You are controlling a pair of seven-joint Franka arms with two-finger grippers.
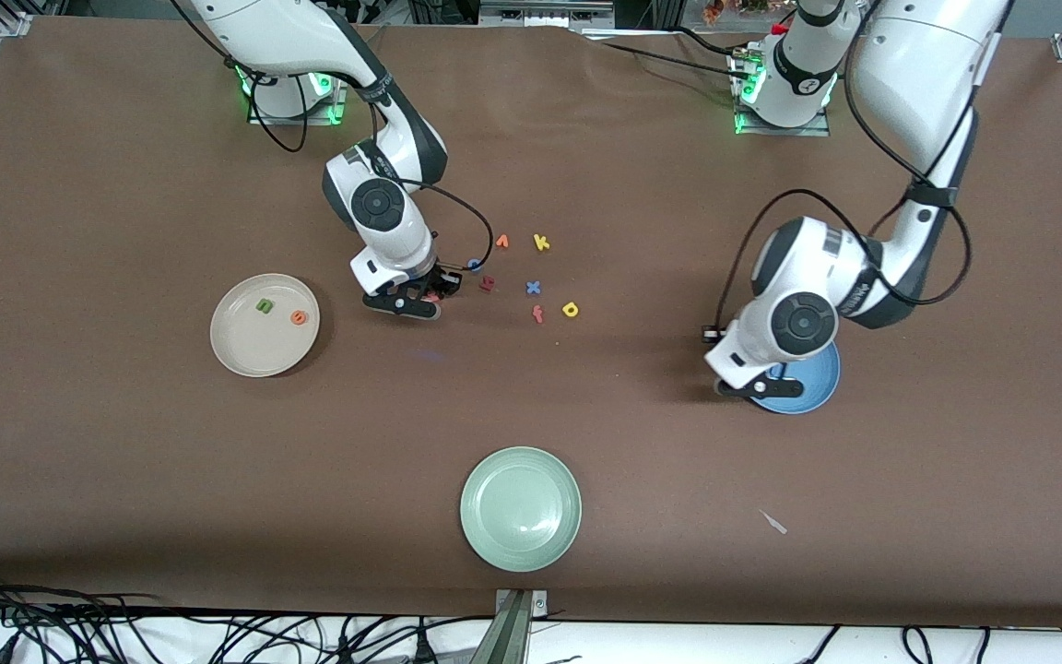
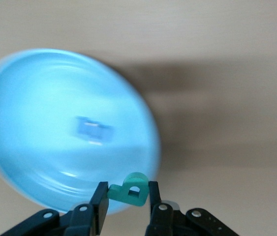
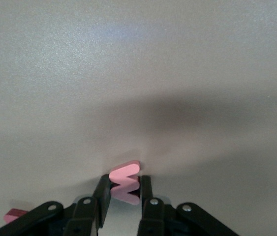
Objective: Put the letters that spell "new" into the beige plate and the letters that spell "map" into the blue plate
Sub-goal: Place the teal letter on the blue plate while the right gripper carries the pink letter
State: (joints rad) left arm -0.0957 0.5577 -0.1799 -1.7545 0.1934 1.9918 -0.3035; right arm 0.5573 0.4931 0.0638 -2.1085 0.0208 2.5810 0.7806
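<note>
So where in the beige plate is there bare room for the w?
The beige plate holds the green n and orange e at its farther edge; its part nearer the front camera is bare. The loose letters beside the right gripper are crowded.

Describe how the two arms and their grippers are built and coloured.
Both arms are glossy white with dark grey joint bands and round dark caps. Black cables loop along each. Green lights glow at both bases. The left gripper and right gripper are black, with flat jaws and silver screws.

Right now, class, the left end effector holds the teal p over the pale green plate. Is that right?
Not quite. The left end effector does hold the teal p, but over the blue plate, not the pale green plate, as the left wrist view shows.
</note>
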